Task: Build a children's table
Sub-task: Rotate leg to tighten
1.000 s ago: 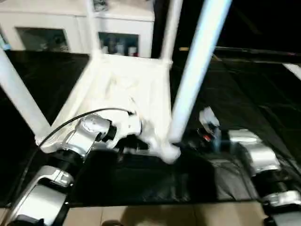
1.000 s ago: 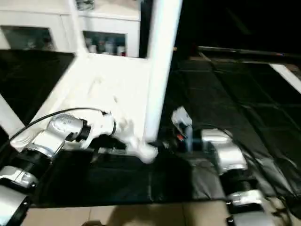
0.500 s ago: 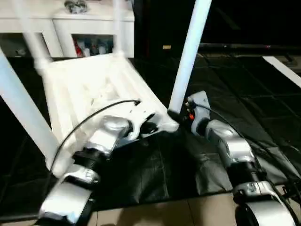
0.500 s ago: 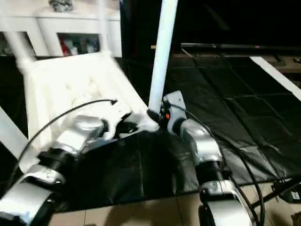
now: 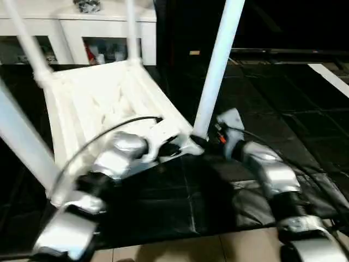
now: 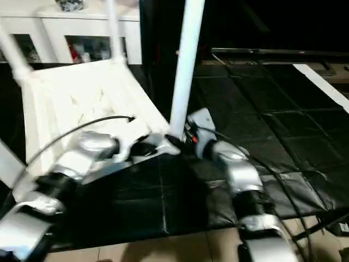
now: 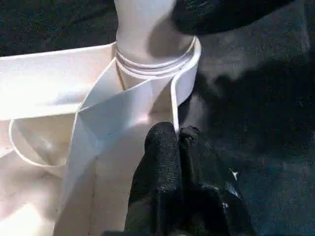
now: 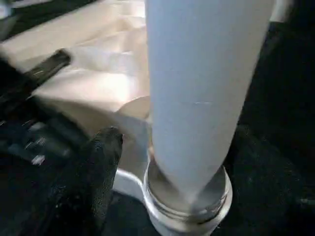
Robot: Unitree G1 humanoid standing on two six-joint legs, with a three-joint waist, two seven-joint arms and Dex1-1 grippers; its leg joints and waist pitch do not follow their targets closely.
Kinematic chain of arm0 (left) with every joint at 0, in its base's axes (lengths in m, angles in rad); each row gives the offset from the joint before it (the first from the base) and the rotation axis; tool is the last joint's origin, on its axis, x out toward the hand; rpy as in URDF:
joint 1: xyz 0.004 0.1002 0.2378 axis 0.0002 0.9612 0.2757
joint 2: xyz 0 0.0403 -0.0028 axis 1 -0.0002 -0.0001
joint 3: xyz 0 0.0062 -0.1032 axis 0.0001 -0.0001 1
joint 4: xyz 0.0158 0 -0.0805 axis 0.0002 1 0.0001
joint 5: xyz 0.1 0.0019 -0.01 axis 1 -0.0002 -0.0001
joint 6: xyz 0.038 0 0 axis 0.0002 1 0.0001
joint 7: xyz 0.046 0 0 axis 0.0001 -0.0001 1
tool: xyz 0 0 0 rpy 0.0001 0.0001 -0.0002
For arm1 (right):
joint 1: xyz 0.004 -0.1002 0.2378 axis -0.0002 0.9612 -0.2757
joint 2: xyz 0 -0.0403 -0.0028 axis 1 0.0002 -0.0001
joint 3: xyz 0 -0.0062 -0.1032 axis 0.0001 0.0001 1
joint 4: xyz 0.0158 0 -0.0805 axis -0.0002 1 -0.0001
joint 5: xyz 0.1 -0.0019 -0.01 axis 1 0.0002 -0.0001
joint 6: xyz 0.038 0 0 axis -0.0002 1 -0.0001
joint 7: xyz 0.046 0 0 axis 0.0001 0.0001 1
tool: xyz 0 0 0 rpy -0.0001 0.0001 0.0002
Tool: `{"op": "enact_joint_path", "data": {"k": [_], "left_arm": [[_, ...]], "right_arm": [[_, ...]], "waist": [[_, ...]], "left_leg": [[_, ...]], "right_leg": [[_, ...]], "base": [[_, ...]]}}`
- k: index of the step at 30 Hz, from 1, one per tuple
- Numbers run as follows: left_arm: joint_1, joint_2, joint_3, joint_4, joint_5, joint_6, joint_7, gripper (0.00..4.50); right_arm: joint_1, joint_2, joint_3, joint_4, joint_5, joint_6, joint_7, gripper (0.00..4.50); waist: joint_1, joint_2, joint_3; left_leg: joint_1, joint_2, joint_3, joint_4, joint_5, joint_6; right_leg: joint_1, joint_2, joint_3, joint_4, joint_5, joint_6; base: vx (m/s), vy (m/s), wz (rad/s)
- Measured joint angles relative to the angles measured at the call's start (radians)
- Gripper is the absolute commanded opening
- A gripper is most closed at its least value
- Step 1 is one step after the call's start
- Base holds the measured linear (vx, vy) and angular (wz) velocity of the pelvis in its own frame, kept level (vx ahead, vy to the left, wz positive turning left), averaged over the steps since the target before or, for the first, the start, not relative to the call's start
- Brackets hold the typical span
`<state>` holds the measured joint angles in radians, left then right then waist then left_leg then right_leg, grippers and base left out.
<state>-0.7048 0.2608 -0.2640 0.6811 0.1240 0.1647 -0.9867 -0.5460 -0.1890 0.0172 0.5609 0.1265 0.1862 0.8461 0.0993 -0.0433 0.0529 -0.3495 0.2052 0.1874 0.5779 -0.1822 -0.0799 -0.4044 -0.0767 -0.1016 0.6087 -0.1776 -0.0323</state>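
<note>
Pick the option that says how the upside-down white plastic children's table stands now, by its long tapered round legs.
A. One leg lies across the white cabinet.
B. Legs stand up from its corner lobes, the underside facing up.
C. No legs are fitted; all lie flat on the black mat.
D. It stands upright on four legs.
B: the white plastic table top lies ribbed side up on the black mat, and tapered round legs rise from its corner sockets.

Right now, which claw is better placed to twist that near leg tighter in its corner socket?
Right. The right claw sits at the near leg's base, while the left claw is shut on the tabletop's rim.
</note>
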Motion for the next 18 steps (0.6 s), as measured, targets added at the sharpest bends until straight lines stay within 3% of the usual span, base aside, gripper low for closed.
{"op": "enact_joint_path", "data": {"k": [3, 4, 9, 11, 17, 18], "left_arm": [[0.002, 0.050, -0.017, 0.000, -0.005, -0.060, -0.086, 0.00], [0.005, 0.068, -0.020, 0.000, -0.013, -0.079, -0.125, 0.00], [0.016, 0.128, -0.048, -0.008, -0.042, -0.166, -0.273, 0.00], [0.028, 0.151, -0.049, -0.009, -0.054, -0.204, -0.332, 0.00], [0.028, 0.170, -0.072, -0.023, -0.062, -0.232, -0.419, 0.00], [0.029, 0.171, -0.077, -0.028, -0.062, -0.235, -0.427, 0.00]], "right_arm": [[0.000, -0.057, 0.024, -0.001, 0.026, 0.007, 0.122, 3.93], [0.001, -0.081, 0.034, -0.003, 0.035, 0.010, 0.175, 4.18], [0.003, -0.156, 0.088, -0.037, 0.055, 0.008, 0.363, 4.44], [0.002, -0.195, 0.091, -0.037, 0.055, 0.001, 0.427, 4.44], [-0.006, -0.213, 0.119, -0.007, 0.061, -0.026, 0.538, 4.44], [-0.007, -0.212, 0.120, 0.000, 0.063, -0.027, 0.546, 4.18]], "waist": [[0.008, 0.000, 0.001], [0.014, 0.000, 0.001], [0.044, 0.000, 0.001], [0.056, 0.000, 0.001], [0.066, 0.000, 0.001], [0.068, 0.000, 0.001]], "left_leg": [[0.000, 0.000, 0.000, 0.001, 0.000, 0.000], [-0.001, 0.000, 0.000, 0.001, 0.000, 0.000], [-0.002, 0.000, 0.000, 0.001, -0.001, 0.001], [-0.002, 0.000, 0.000, 0.001, -0.001, 0.002], [-0.002, 0.001, 0.001, 0.004, -0.001, 0.001], [-0.002, 0.001, 0.001, 0.005, -0.001, 0.001]], "right_leg": [[-0.001, 0.000, 0.000, 0.000, 0.002, -0.003], [-0.001, 0.000, 0.000, 0.000, 0.002, -0.003], [-0.002, 0.000, 0.000, 0.000, 0.001, -0.003], [-0.002, 0.000, 0.000, 0.000, 0.001, -0.003], [-0.002, 0.000, 0.000, 0.001, 0.001, -0.003], [-0.002, 0.000, 0.000, 0.001, 0.001, -0.003]], "base": [[0.000, 0.000, 0.00], [0.000, 0.000, 0.00], [0.000, 0.000, 0.00], [0.000, 0.000, 0.00], [0.000, 0.000, 0.00], [0.000, 0.000, 0.00]]}}
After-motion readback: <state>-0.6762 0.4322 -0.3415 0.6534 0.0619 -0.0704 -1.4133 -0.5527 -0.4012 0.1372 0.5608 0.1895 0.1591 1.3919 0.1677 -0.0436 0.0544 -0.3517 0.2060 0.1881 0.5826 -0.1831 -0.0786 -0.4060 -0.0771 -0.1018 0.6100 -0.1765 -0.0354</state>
